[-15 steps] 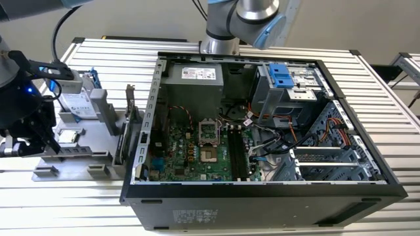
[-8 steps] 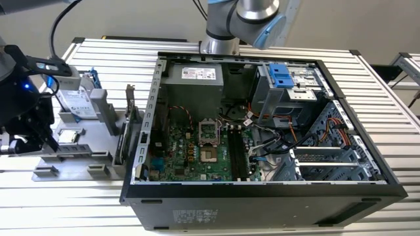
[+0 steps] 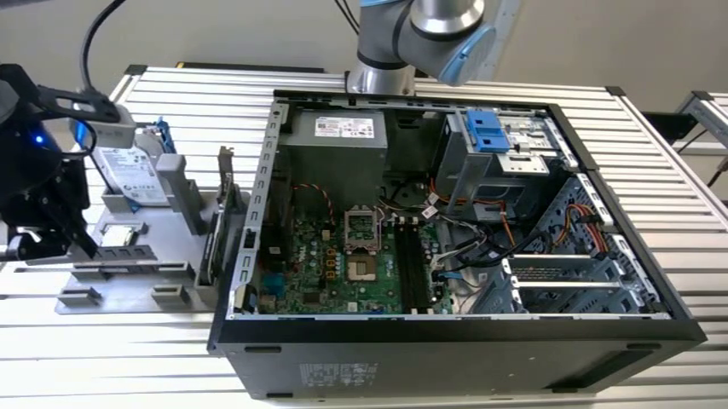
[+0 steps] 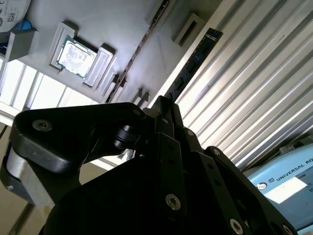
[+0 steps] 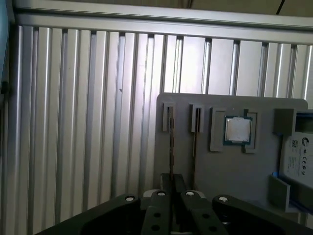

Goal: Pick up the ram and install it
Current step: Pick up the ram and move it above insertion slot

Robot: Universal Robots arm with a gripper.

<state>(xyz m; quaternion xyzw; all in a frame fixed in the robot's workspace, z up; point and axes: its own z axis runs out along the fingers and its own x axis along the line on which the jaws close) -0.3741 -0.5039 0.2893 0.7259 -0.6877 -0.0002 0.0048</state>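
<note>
Hand [image 5: 172,178]: closed on the ram [image 5: 171,147], one finger on each flat side. In the exterior view it sits at the far left [image 3: 68,243].
Ram: thin stick seen edge-on, at the end slot of the grey tray [image 5: 234,171]; whether it is lifted clear cannot be told.
Second thin board [image 5: 195,142]: just beside the ram, in the neighbouring slot.
Processor chip [image 5: 238,129]: in its tray recess.
Surface [image 5: 88,122]: ribbed metal.
Computer case [image 3: 455,328]: open, well apart, at the exterior view's right.
</note>
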